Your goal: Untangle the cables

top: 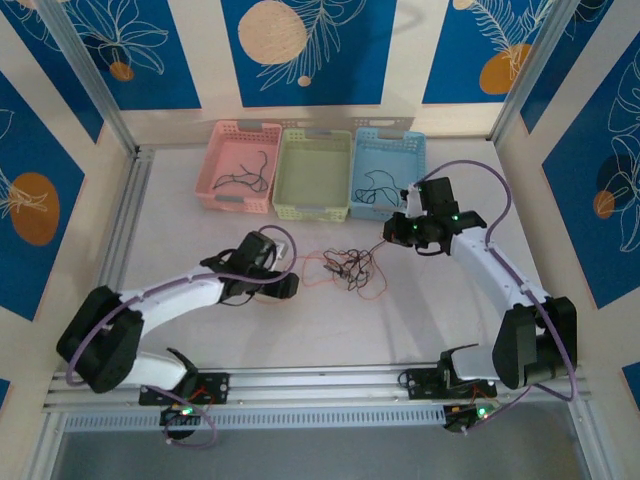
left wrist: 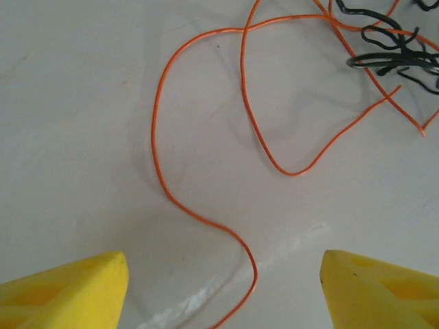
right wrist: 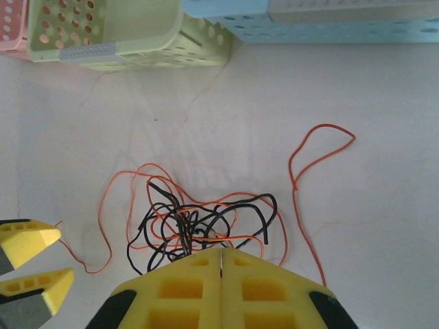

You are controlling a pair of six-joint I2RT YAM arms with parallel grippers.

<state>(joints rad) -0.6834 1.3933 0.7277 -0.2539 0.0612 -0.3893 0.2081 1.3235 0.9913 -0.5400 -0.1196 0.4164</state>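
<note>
A tangle of black and orange-red cables [top: 350, 270] lies mid-table between the two arms. My right gripper [top: 390, 236] hovers at its far right side. In the right wrist view its fingers [right wrist: 185, 288] are pressed together, and black and orange strands [right wrist: 199, 219] rise and vanish under the tips. My left gripper [left wrist: 223, 288] is open just left of the tangle, low over the table. One orange cable [left wrist: 154, 137] runs loose between its yellow fingers [left wrist: 68, 291], touching neither. The black knot [left wrist: 394, 51] sits ahead of it to the right.
Three baskets stand in a row at the back: pink [top: 240, 165], green [top: 315, 172] and blue [top: 388, 170]. A black cable lies in the pink one and another in the blue one. An orange loop [right wrist: 322, 147] trails off to the tangle's right.
</note>
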